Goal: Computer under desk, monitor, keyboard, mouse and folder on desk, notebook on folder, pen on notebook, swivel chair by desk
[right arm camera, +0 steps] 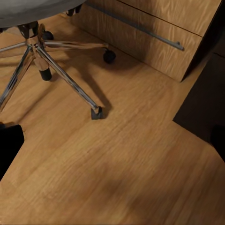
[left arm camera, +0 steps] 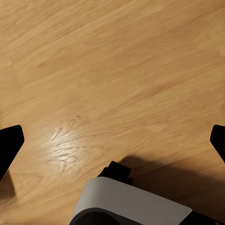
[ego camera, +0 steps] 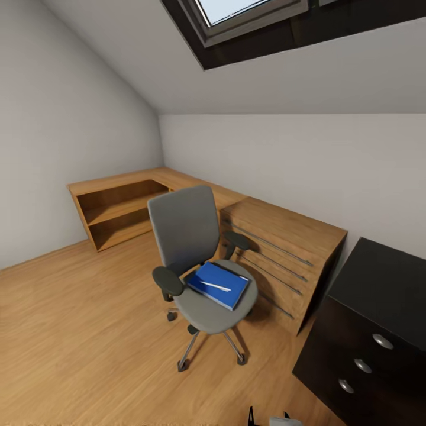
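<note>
Black drawer unit [ego camera: 367, 349] of the desk fills the lower right; at centre, the swivel chair [ego camera: 189, 248] carries the blue folder [ego camera: 218, 285] with a white pen [ego camera: 215, 286] on top; both grippers' fingers spread wide, holding nothing.

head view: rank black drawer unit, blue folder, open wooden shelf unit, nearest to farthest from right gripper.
1. Glossy black three-drawer unit with round silver knobs, near right.
2. Flat bright blue folder on the grey swivel chair seat, centre.
3. Open wooden shelf unit, far left corner.
</note>
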### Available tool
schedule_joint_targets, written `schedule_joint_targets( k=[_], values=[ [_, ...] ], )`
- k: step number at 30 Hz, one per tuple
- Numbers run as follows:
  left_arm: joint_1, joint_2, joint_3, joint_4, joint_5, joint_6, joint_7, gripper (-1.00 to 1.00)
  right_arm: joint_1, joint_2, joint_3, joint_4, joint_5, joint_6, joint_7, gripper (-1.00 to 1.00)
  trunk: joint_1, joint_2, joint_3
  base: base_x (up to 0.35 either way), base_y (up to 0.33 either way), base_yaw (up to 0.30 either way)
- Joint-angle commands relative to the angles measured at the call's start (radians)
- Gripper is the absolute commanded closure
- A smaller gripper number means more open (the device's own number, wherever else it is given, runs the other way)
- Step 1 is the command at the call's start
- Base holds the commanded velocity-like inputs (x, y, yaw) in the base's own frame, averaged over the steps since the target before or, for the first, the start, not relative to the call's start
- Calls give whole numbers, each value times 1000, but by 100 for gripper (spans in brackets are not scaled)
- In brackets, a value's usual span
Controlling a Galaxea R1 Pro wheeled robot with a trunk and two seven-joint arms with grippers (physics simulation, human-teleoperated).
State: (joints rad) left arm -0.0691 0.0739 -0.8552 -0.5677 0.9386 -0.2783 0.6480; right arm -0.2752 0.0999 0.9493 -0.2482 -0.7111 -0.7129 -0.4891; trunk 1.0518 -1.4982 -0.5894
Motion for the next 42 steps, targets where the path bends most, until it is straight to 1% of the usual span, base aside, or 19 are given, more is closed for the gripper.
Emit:
schedule_joint_targets(
  k=[1, 9, 20, 22, 23, 31, 32, 33, 35, 36, 37, 38, 41, 42],
  values=[
    [-1, 1, -8, -1, 9, -6, 5, -100, -1, 0, 8, 0, -4, -2, -8, -100, 0, -1, -2, 0, 0, 167],
    [-1, 2, -8, -1, 9, -6, 5, -100, -1, -1, 10, -2, 0, -3, -8, -100, 0, -1, -11, 0, 0, 149],
    [-2, 4, -7, -1, 9, -10, 6, -100, -1, -3, 9, -4, 2, -10, -8, -100, 0, -1, -13, 0, 0, 22],
    [-2, 5, -6, -1, 9, -23, 7, -100, -1, -3, 9, -5, 1, -10, -8, -100, 0, -1, -13, 0, 0, 2],
    [-1, 11, 0, -1, 13, -130, 10, -100, -1, -1, 9, -11, -1, -11, -8, -100, 0, -1, -13, 0, 0, 0],
    [-1, 14, 8, -2, 14, -147, 10, -100, -1, -2, 11, -15, 3, -21, -8, -100, 0, -1, -13, 0, 0, 0],
    [-1, 19, 18, -4, 13, -148, 9, -100, -1, -4, 11, -16, 4, -22, -8, -100, 0, -1, -13, 0, 0, 0],
    [-1, 45, 65, -28, 11, -146, 5, -100, -6, -8, 11, -28, 5, -17, -4, -100, 0, -1, -13, 0, 0, 0],
    [-1, 55, 84, -48, 11, -143, 3, -100, -11, -10, 11, -35, 5, -10, 1, -100, 0, -1, -13, 0, 0, 0],
    [-1, 67, 101, -74, 10, -139, 3, -100, -21, -13, 10, -43, 5, 2, 9, -100, 0, -1, -13, 0, 0, 0],
    [-1, 74, 109, -90, 10, -134, 3, -100, -29, -15, 10, -48, 5, 11, 14, -100, 0, -1, -13, 0, 0, 0],
    [0, 99, 126, -151, 10, -104, 4, -100, -60, -20, 10, -67, 5, 48, 32, -100, 0, -1, -13, 0, 0, 0],
    [-1, 128, 144, -238, 10, -35, 6, -100, -97, -27, 9, -97, 5, 109, 47, -100, 0, -1, -13, 0, 0, 0],
    [-1, 150, 165, -310, 9, 29, 7, -100, -122, -37, 8, -122, 5, 162, 55, -100, 0, -1, -13, 0, 0, 0]
  ],
)
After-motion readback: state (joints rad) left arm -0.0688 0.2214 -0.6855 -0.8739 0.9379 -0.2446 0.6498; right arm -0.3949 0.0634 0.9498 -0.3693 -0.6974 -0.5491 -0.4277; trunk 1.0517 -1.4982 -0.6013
